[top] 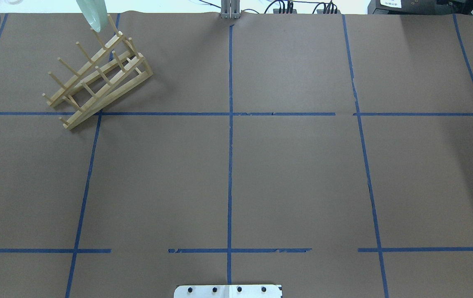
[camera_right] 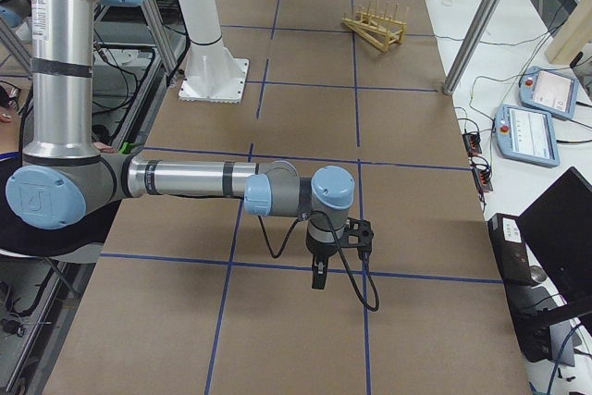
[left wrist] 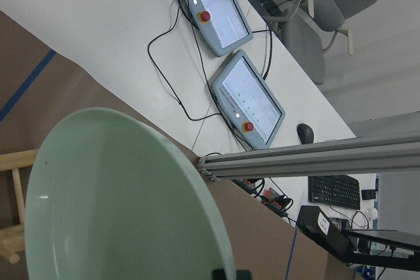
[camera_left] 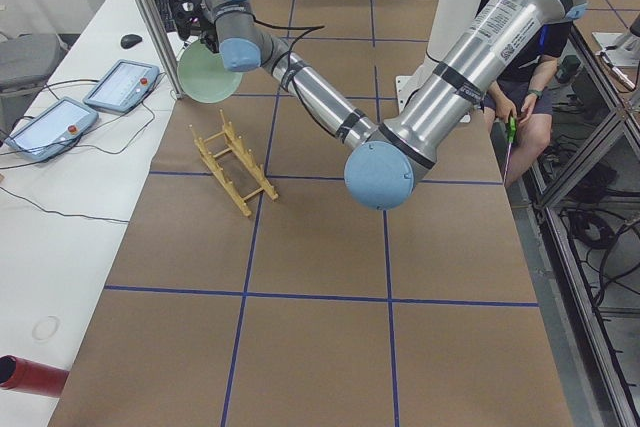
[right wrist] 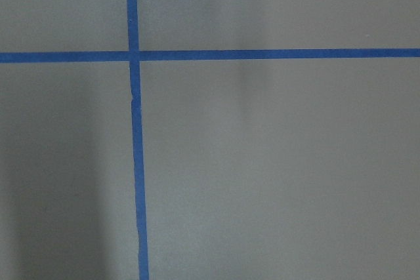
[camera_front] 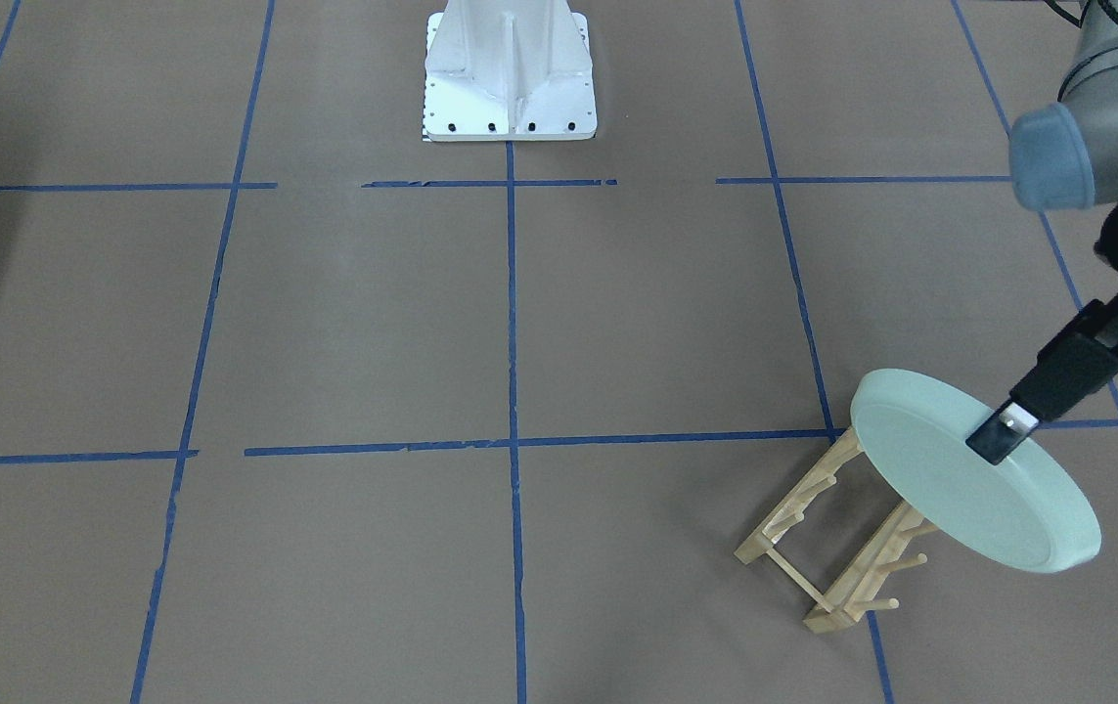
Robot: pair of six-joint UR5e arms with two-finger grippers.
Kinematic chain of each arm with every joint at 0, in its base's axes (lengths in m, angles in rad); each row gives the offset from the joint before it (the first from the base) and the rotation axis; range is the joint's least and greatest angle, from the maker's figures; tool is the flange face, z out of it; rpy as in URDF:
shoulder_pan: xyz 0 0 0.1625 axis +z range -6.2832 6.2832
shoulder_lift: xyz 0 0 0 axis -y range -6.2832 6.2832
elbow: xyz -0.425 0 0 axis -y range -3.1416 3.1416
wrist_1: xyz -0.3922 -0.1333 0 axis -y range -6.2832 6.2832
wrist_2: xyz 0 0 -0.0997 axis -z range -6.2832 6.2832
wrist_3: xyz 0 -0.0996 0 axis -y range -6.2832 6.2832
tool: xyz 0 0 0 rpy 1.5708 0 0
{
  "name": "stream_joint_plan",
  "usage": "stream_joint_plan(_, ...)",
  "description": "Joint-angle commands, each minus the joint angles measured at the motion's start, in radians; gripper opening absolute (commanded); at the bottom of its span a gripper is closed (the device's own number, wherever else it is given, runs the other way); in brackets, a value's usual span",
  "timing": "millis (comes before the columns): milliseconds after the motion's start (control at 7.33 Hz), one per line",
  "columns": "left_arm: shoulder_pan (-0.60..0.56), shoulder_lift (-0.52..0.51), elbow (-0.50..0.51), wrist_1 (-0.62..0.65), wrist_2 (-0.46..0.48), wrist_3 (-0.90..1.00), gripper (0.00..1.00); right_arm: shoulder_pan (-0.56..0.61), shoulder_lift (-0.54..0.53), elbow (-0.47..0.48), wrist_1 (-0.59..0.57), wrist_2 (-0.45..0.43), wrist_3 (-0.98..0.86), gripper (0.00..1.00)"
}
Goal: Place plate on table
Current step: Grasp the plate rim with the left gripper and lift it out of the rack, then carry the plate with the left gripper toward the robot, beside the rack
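Seen from across the table, the round pale mint-green glossy plate (camera_front: 950,479) is held tilted in the air above the light wooden peg rack (camera_front: 837,548), clear of the brown tape-gridded table (camera_front: 422,323). The left gripper (camera_front: 999,437) is clamped on the plate's upper rim. Overhead, only the plate's edge shows, over the rack's far end. From the right end, the right gripper (camera_right: 317,277) points down well above the table, well apart from the plate; its finger spread cannot be told.

One plate (camera_front: 969,479), one wooden rack (top: 108,96), two robot arms (camera_left: 440,97) (camera_right: 185,178), two teach pendants (left wrist: 213,8) (left wrist: 249,100), one table (camera_front: 373,323)
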Motion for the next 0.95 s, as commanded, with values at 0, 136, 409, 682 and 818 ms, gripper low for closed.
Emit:
stream_joint_plan(0,0.180,0.000,-0.198,0.326,0.114,0.133,0.00,0.000,0.000,0.000,0.000,0.000,-0.001,1.00)
stream_joint_plan(136,0.289,-0.005,-0.234,0.449,0.214,0.178,0.00,0.000,0.000,0.000,0.000,0.000,-0.001,1.00)
stream_joint_plan(409,0.433,-0.028,-0.236,0.643,0.372,0.313,0.00,0.000,0.000,0.000,0.000,0.000,-0.001,1.00)
stream_joint_plan(682,0.562,-0.028,-0.212,0.798,0.517,0.483,0.00,0.000,0.000,0.000,0.000,0.000,-0.001,1.00)
stream_joint_plan(818,0.628,-0.029,-0.190,0.862,0.596,0.532,0.00,0.000,0.000,0.000,0.000,0.000,0.000,1.00)
